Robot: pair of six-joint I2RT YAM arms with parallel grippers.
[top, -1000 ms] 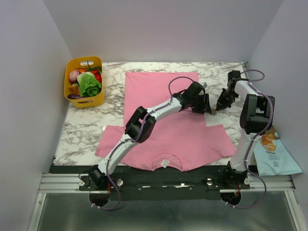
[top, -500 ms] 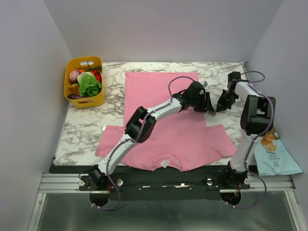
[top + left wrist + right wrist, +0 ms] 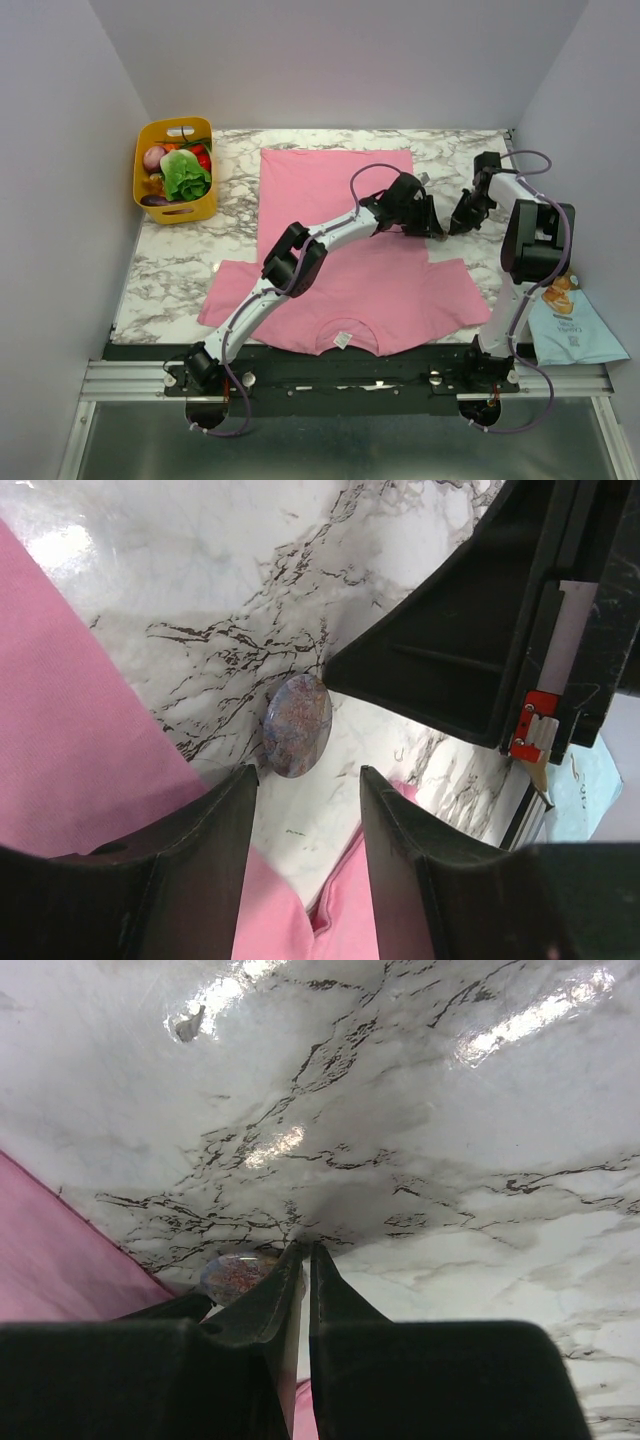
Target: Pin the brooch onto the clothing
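1. The brooch [image 3: 297,725], a small round grey-brown disc with a mottled face, sits on the bare marble table [image 3: 175,265]. It is just off the right edge of the pink T-shirt [image 3: 340,270], beside the cloth and not on it.
2. The left gripper [image 3: 305,776] has its jaws apart. The brooch is at the mouth of the gap, just beyond the two fingertips [image 3: 240,785], and is not clamped. The lower fingers overlie pink cloth.
3. The right gripper [image 3: 305,1252] has its fingers drawn almost together, with only a thin slit between them and nothing in it. The tip rests against the brooch's rim, and in its own wrist view the disc shows just left of the left finger.
4. From above, both grippers meet nose to nose at the shirt's right side. The left arm reaches across the shirt, and the brooch itself is too small to make out there.
5. The shirt lies flat, neckline toward the arm bases, with its white label [image 3: 343,339] showing.
6. A yellow basket [image 3: 180,212] of vegetables stands at the far left, and a light-blue snack bag [image 3: 575,330] lies off the table's right edge.
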